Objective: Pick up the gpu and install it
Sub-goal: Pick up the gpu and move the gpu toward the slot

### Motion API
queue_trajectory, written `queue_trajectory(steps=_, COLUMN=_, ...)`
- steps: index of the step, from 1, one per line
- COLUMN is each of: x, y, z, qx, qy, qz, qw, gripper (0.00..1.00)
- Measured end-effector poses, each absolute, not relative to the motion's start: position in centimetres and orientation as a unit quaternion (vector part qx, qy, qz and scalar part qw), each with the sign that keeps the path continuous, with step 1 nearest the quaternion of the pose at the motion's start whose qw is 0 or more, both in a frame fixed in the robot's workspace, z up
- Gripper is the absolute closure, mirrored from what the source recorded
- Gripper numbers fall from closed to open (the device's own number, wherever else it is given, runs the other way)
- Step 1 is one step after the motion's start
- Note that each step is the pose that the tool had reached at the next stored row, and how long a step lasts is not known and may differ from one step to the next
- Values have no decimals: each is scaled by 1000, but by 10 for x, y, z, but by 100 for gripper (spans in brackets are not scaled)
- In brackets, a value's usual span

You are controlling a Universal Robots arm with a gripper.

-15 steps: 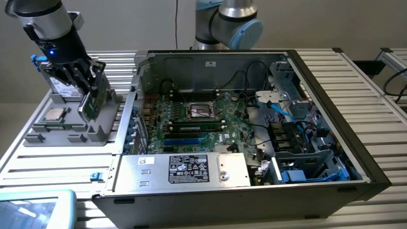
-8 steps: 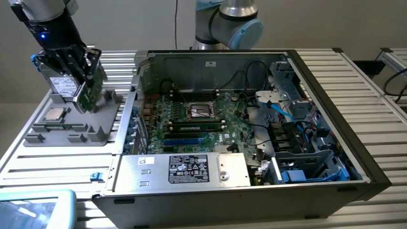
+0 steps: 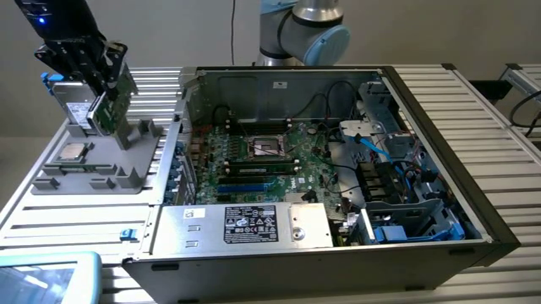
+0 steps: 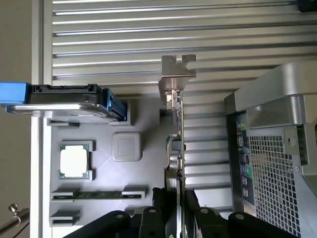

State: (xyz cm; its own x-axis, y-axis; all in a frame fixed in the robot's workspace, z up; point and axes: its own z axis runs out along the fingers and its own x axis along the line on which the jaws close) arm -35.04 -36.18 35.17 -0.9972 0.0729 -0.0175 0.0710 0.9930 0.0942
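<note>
With the gripper [image 4: 179, 203] clamped partway shut on the gpu [image 4: 177, 134], I judged a straight, untilted lift off the tray [image 3: 93, 185] safest.

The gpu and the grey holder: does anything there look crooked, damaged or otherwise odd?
Nothing stands out. The gpu is held edge-on and straight in the claw, at the grey holder. The hard drive and the CPU chip sit squarely in their own places there. No damage shows.
</note>
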Motion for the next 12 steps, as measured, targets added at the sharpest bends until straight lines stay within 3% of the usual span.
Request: queue_trajectory(steps=12, x=-350, y=-362, z=406, qx=36, qy=998, qz=47, qw=11, gripper=73)
